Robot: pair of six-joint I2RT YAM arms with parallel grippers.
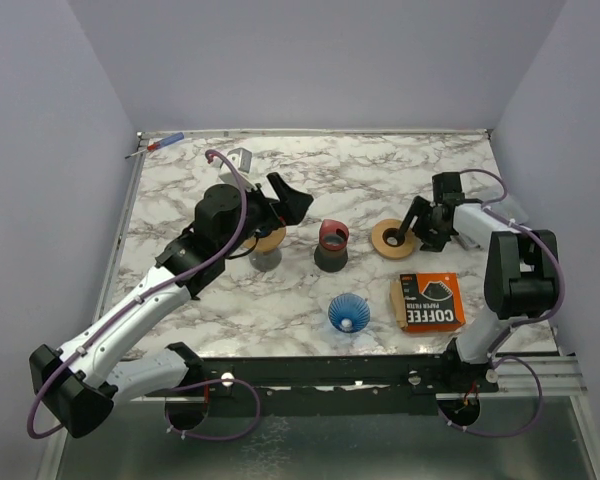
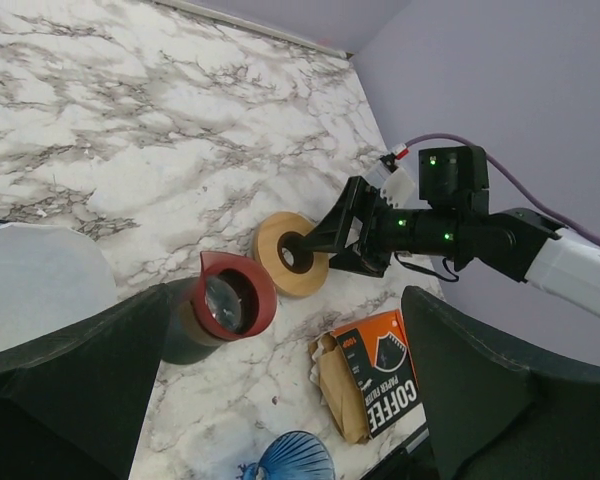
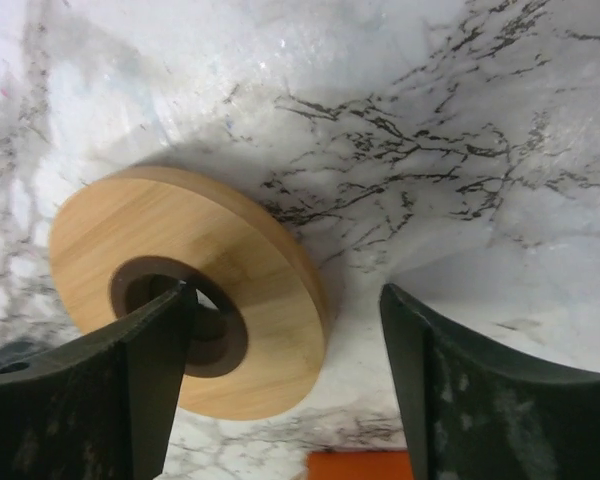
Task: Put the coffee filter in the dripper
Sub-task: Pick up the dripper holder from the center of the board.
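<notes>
Here, one right jaw sits inside the wooden ring (image 3: 265, 275).

Right tool (image 2: 322, 250) at wooden ring (image 2: 268, 245) (filter pack (image 2: 380, 375) nearby)

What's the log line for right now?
left hand: open, holding nothing | right hand: open, one finger in hole of wooden ring | coffee filter box: lying flat, not gripped
</notes>
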